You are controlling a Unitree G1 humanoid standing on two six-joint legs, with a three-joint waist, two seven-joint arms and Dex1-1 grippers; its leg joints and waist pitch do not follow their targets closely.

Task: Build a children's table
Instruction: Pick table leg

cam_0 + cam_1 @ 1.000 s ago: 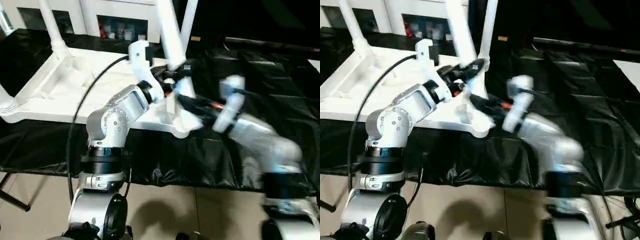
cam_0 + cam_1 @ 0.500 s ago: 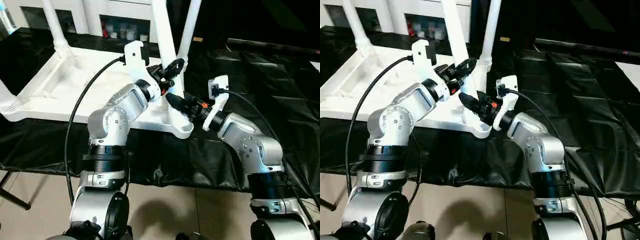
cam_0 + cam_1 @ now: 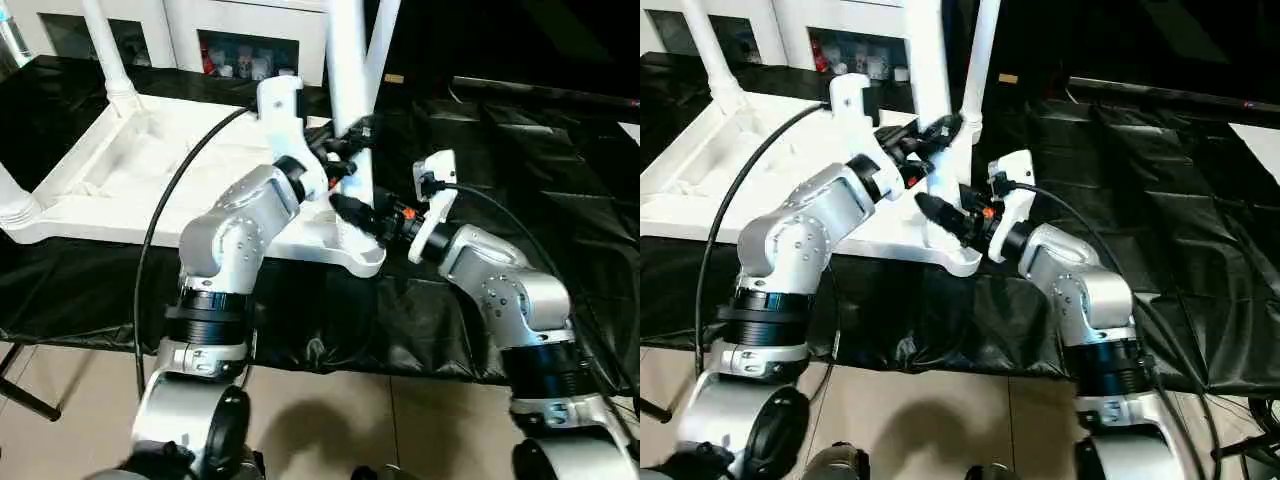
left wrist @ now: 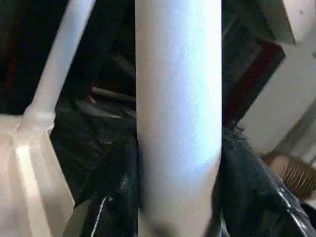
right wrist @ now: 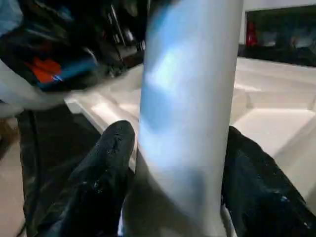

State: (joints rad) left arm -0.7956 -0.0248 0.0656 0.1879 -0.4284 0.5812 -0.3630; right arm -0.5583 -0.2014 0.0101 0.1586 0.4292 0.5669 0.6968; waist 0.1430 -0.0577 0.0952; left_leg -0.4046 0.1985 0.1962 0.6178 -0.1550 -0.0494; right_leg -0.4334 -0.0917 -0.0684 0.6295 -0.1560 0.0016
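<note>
You are looking at the children's table (image 3: 150, 170) lying upside down on the black-covered bench (image 3: 520, 130), its rimmed top flat on the cover and legs pointing up. Take the near right corner socket (image 3: 360, 255) as your landmark. The leg (image 3: 345, 70) you are working on is standing upright in that socket. Your left gripper (image 3: 350, 140) is reaching to this leg above the socket, and its two black fingers (image 4: 113, 197) are sitting on either side of the white tube, touching it. Your right gripper (image 3: 352, 210) is coming in lower, just above the socket, with its fingers (image 5: 106, 168) flanking the same leg; you cannot tell from the pictures whether they are pressing on it or standing slightly off. A second leg (image 3: 382, 45) is rising beyond the socket at the far right corner, and a third leg (image 3: 105, 50) is standing at the far left corner, well apart from your grippers.
</note>
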